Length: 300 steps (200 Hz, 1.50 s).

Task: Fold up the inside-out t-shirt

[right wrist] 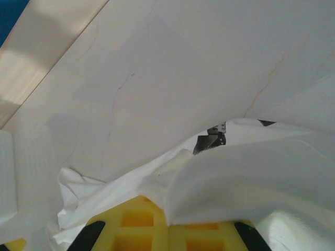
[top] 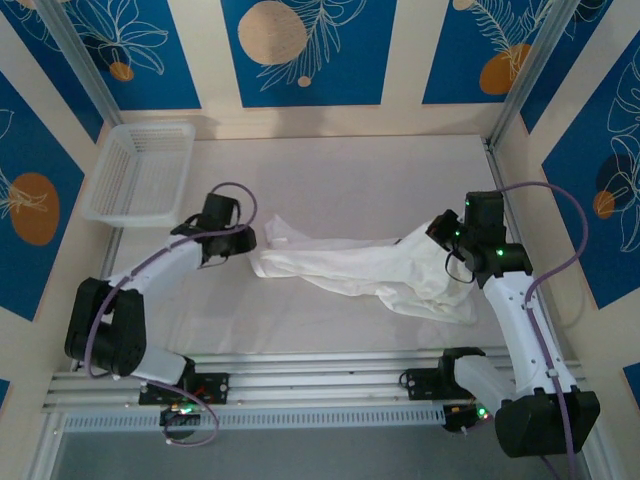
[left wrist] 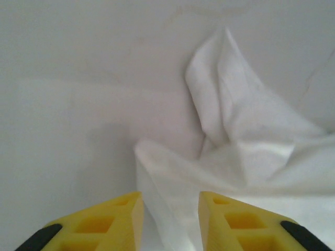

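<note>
The inside-out t-shirt (top: 350, 270) lies bunched in a long wrinkled band across the middle of the table, running from left to right. My left gripper (top: 252, 238) is at its left end. In the left wrist view the yellow fingers (left wrist: 170, 201) stand apart, and a fold of the white t-shirt (left wrist: 246, 151) lies loose between them. My right gripper (top: 440, 232) is at the right end, raised a little. Its yellow jaws (right wrist: 168, 225) are shut on a thin fold of the t-shirt (right wrist: 251, 183). Bits of a dark print peek out beyond that fold.
A white plastic mesh basket (top: 140, 172) sits at the back left corner. Aluminium rails (top: 320, 375) run along the near edge by the arm bases. Patterned walls close in the table on three sides.
</note>
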Available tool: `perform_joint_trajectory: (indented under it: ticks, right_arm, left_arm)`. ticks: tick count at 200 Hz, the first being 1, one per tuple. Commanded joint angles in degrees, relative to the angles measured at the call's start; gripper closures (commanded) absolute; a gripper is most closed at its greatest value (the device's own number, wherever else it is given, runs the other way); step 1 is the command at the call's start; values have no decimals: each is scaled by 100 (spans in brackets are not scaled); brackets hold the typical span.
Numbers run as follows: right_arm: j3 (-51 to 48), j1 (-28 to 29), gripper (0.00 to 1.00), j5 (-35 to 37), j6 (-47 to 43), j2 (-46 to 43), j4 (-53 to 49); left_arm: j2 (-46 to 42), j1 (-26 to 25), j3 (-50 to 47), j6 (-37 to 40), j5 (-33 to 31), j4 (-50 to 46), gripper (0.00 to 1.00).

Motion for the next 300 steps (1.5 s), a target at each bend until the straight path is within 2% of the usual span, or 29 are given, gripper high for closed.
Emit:
perform_joint_trajectory:
  ticks: [1, 30, 56, 78, 98, 129, 149, 190, 232, 271, 300]
  right_arm:
    - [122, 103, 100, -149, 80, -39, -21]
    - [128, 204, 100, -106, 91, -68, -113]
    - [122, 239, 100, -71, 64, -171, -195]
    - [82, 257, 100, -61, 61, -222, -218]
    - [55, 279, 100, -69, 86, -212, -218]
    - [10, 305, 100, -44, 119, -229, -230]
    - [5, 316, 100, -26, 90, -240, -255]
    - [-4, 342, 100, -9, 96, -232, -250]
    - [12, 386, 100, 1, 126, -214, -244]
    - [356, 413, 100, -4, 179, -256, -377]
    - [1547, 426, 100, -96, 69, -85, -295]
  left_arm:
    - [304, -416, 211, -142, -1052, -956, 70]
    - [832, -469, 491, -334, -1635, -1159, 76]
    - [924, -460, 519, -320, -1781, -983, 71]
    - [938, -443, 498, -162, -1259, -561, 63]
    - [969, -435, 448, -255, -560, -188, 61]
    - [1189, -417, 497, -530, -563, -200, 62]
    - [1321, -390, 505, -605, -703, -282, 65]
    - [1196, -286, 405, -685, -982, -419, 85]
    - [965, -170, 317, -651, -1112, -394, 100]
    - [591, 35, 253, -587, -374, 28, 100]
    - [-534, 403, 818, -526, 512, 299, 100]
